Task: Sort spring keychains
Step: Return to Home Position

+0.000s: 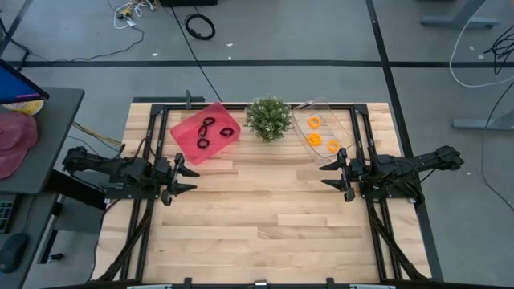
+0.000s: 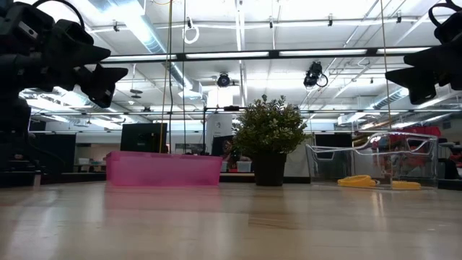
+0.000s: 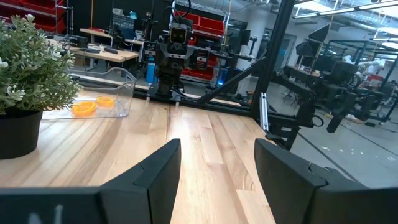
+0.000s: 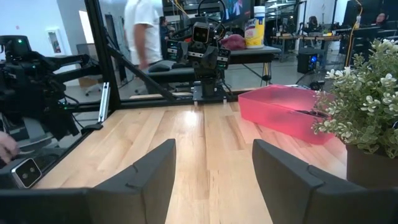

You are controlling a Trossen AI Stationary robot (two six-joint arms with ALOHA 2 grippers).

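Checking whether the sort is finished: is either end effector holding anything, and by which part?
Nothing is held: the left end effector and right end effector are both open and empty.

Black keychains (image 1: 210, 132) in pink bin (image 1: 185, 128), orange keychains (image 1: 315, 122) in clear bin (image 1: 342, 124)

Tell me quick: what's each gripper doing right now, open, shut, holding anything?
Left gripper: open, holding nothing, raised at the left side of the table.
Right gripper: open, holding nothing, raised at the table's right side.
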